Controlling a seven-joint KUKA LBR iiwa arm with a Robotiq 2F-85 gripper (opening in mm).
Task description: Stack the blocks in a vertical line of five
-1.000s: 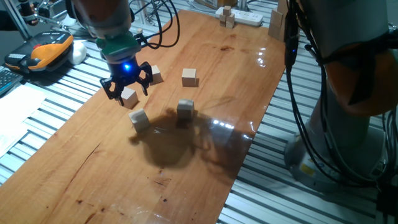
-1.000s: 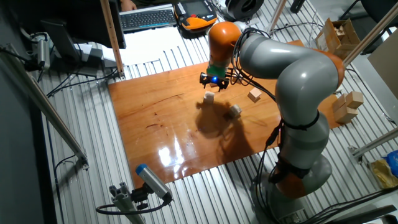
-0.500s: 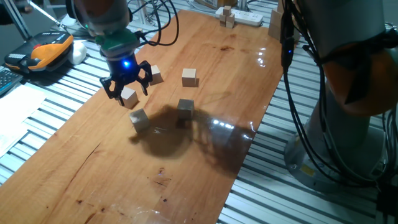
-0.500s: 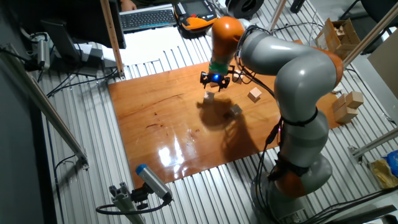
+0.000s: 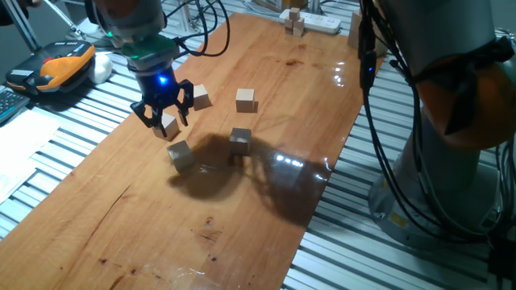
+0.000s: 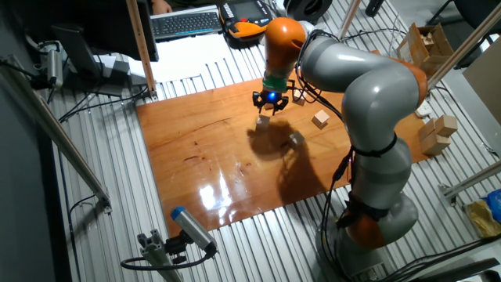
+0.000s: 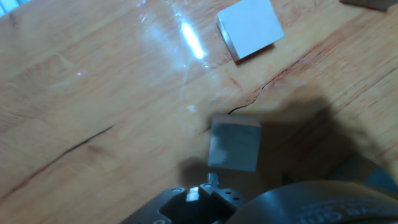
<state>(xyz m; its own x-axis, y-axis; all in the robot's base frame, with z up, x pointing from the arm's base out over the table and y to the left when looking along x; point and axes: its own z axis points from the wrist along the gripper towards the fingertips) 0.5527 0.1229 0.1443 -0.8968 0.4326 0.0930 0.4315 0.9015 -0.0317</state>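
The gripper hangs above the worktop with its dark fingers empty above a small wooden cube, still resting on the wood. I take it that the cube is to be lifted so it can go down on top of another. Just below and a little toward the near edge from the gripper sits a second cube, the likely base. In the hand view that cube lies in shadow, nearly under the fingers. Three more cubes lie flat and well apart: one off to the gripper's far side, one just behind it, one farther back. No stack exists yet, so the task looks barely begun. In the other fixed view the gripper hovers over the same cube.
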